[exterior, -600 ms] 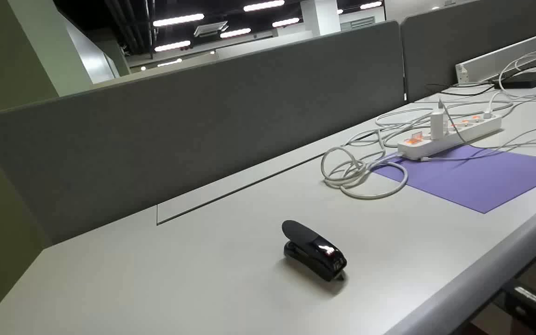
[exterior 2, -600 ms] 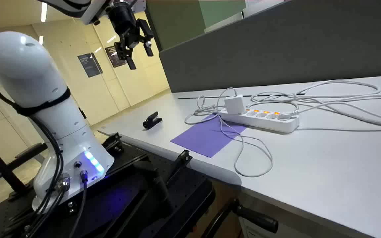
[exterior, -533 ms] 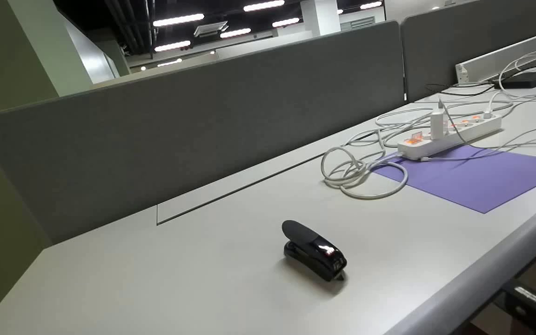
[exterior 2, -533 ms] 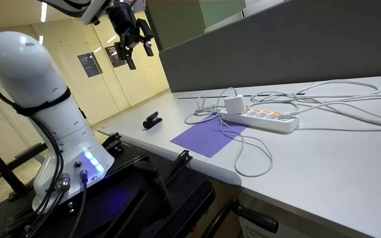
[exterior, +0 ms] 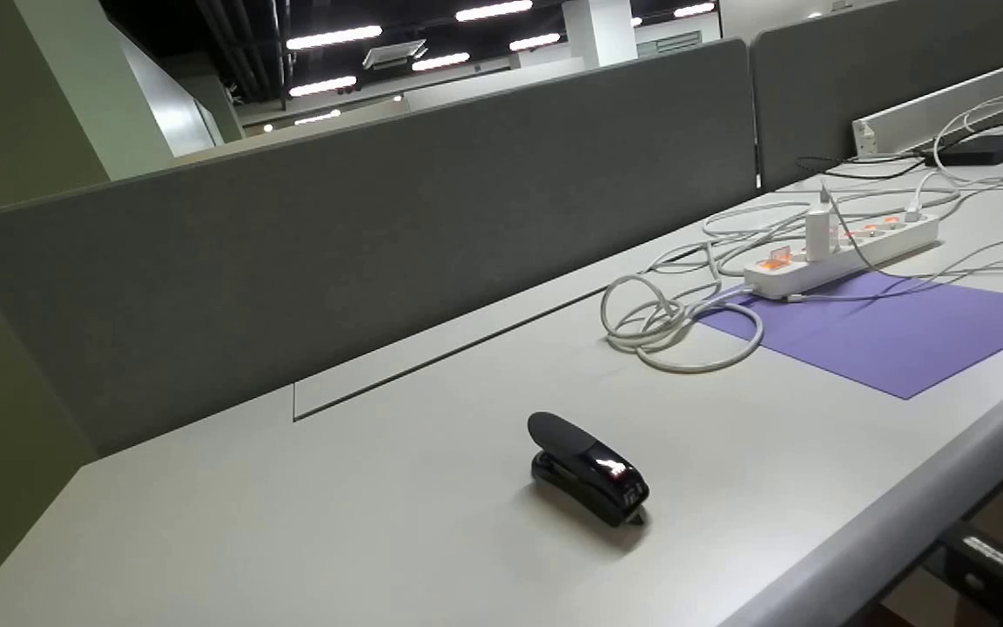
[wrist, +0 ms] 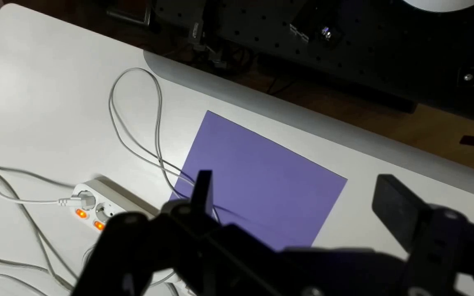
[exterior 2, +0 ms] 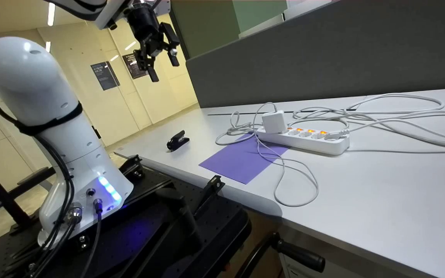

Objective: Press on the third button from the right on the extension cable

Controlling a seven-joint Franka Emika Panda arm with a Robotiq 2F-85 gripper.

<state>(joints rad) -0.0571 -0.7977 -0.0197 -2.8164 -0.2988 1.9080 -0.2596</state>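
Note:
The extension cable is a white power strip on the table in both exterior views (exterior: pixel 784 280) (exterior 2: pixel 307 143). Its orange switches (exterior 2: pixel 299 129) glow in a row. A white adapter (exterior 2: pixel 274 122) stands plugged in near one end and a white plug (exterior 2: pixel 334 134) at the opposite end. In the wrist view the strip (wrist: pixel 115 197) is at lower left, with two glowing switches (wrist: pixel 99 225) visible; the rest is hidden behind the gripper. My gripper (exterior 2: pixel 164 68) is open and empty, high above the table and well away from the strip. Its fingers stand wide apart in the wrist view (wrist: pixel 294 191).
A purple sheet (exterior 2: pixel 242 160) lies in front of the strip, with a thin cord (exterior 2: pixel 317 185) looping over it. A black stapler-like object (exterior: pixel 589 470) lies on the table. Whitish-grey cords (exterior: pixel 702 370) coil around the strip. A grey partition (exterior 2: pixel 323 58) runs along the back.

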